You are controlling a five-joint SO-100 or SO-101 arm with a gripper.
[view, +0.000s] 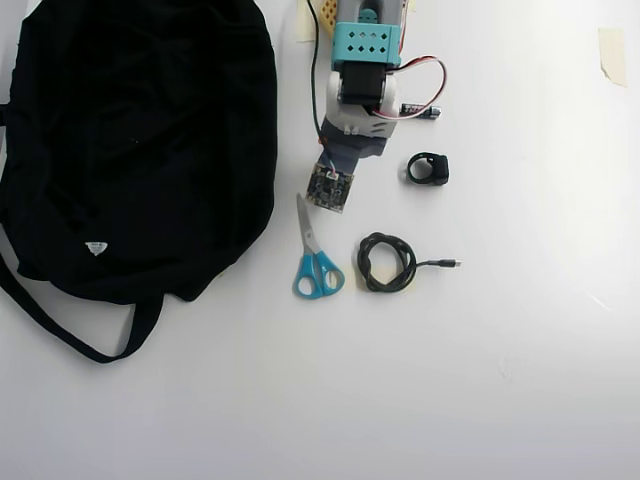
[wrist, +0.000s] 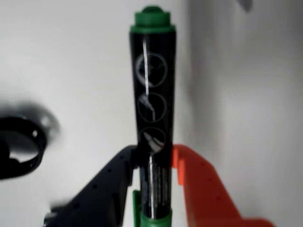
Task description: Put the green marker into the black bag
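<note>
In the wrist view the green marker (wrist: pixel 152 85) stands lengthwise up the middle of the picture, with a black barrel, white lettering and green at both ends. My gripper (wrist: pixel 154 153) is shut on its lower barrel, the black finger (wrist: pixel 111 182) on the left and the orange finger (wrist: pixel 201 187) on the right. White table lies behind it. In the overhead view the black bag (view: pixel 130 140) fills the upper left, its strap trailing to the lower left. The arm (view: pixel 360 90) reaches down from the top centre, just right of the bag. It hides the gripper and marker from above.
Blue-handled scissors (view: pixel 315 262) lie below the arm, with a coiled black cable (view: pixel 388 262) to their right. A black ring-shaped clip (view: pixel 428 168) (wrist: pixel 19 146) sits right of the arm. A small battery (view: pixel 420 111) lies beside the arm's base. Tape (view: pixel 612 50) marks the top right corner.
</note>
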